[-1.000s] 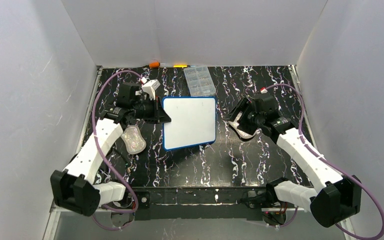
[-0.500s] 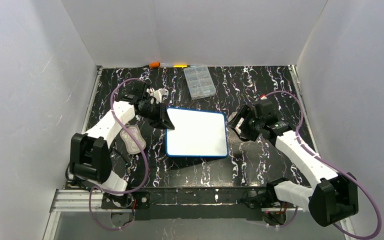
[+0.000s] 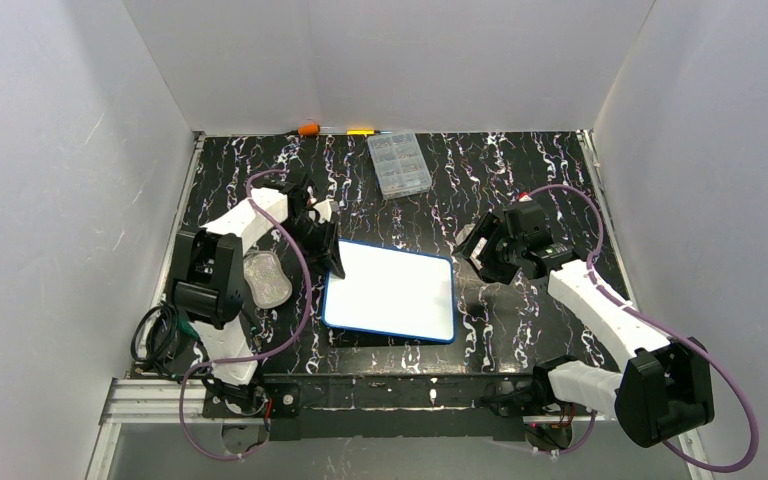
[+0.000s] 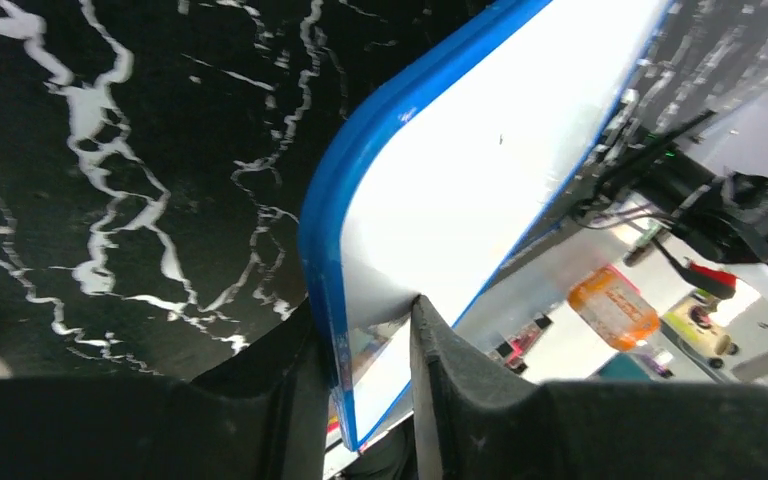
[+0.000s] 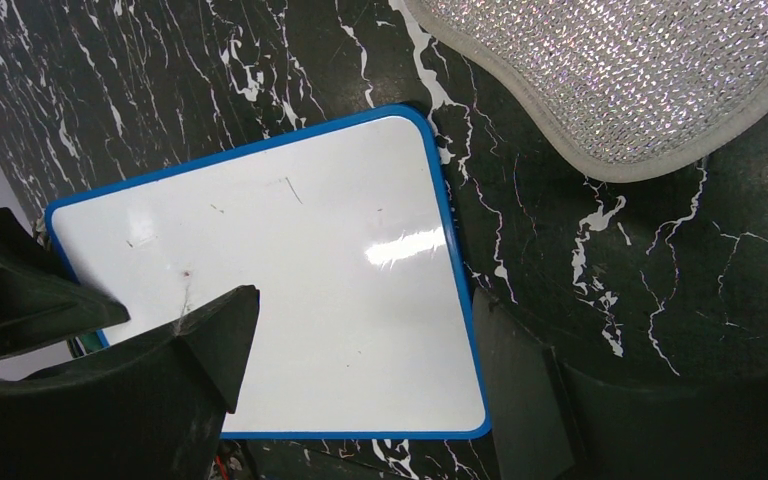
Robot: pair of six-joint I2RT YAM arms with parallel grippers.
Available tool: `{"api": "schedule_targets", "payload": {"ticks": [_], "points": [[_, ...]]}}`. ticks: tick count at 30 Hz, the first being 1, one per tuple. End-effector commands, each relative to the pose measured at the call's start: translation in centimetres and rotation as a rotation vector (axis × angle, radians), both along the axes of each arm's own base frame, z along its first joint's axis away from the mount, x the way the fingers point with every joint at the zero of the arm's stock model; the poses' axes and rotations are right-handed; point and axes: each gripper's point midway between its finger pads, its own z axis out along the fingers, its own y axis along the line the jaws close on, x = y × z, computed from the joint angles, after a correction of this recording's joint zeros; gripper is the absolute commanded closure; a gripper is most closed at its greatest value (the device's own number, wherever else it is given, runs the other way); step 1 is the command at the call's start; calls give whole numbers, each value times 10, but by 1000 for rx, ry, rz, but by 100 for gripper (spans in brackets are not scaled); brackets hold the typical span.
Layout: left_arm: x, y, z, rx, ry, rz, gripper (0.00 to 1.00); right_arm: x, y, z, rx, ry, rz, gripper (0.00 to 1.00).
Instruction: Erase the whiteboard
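As the whiteboard (image 3: pixel 390 293) sits clamped, a clear box (image 3: pixel 399 164) lies well beyond.

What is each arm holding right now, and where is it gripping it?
The left gripper pinches the whiteboard by its blue rim, near the board's far left corner. The right gripper is open and holds nothing.

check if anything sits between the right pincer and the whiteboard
Nothing visible does. The right pincer hangs open by the right edge of the whiteboard; the left pincer is shut on its left edge.
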Motion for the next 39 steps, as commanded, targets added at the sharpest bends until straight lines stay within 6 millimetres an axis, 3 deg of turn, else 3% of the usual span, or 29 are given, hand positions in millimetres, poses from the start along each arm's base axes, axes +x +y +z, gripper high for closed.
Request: {"api": "schedule_targets", "payload": {"ticks": [1, 4, 7, 8, 12, 15, 18, 21, 22, 24, 27, 30, 33, 36, 39], "points": [[14, 65, -31, 385, -101, -90, 68, 4, 0, 2, 8, -28, 5, 13], [14, 66, -33, 390, -99, -91, 37, 4, 0, 0, 6, -28, 5, 13], [15, 66, -33, 390, -104, -89, 25, 6, 0, 1, 6, -32, 6, 12], [16, 65, -33, 387, -109, -89, 17, 6, 0, 1, 5, -33, 8, 10], [20, 62, -21, 366, -146, -94, 2, 10, -2, 6, -14, -50, 12, 2], [29, 57, 1, 321, -233, -111, 2, 16, -13, 10, -86, -74, -2, 1], [44, 53, 29, 276, -412, -107, 2, 29, -50, 13, -281, -133, -91, 1], [61, 64, 51, 297, -694, -68, 2, 46, -86, 18, -445, -274, -188, 1], [63, 68, 46, 297, -757, -92, 2, 49, -98, 16, -505, -323, -209, 1], [68, 75, 55, 304, -978, -96, 2, 53, -120, 10, -623, -396, -246, 1], [77, 87, 51, 347, -1221, -48, 2, 52, -145, -4, -748, -397, -307, 1], [74, 94, 35, 331, -1185, 18, 2, 52, -161, -5, -809, -447, -384, 1], [74, 97, 22, 321, -1148, 44, 2, 52, -169, 8, -828, -597, -424, 1], [84, 105, 19, 330, -1170, 103, 2, 47, -176, 23, -834, -748, -462, 1], [100, 111, 25, 300, -1225, 194, 2, 44, -192, 14, -866, -702, -539, 1]]}}
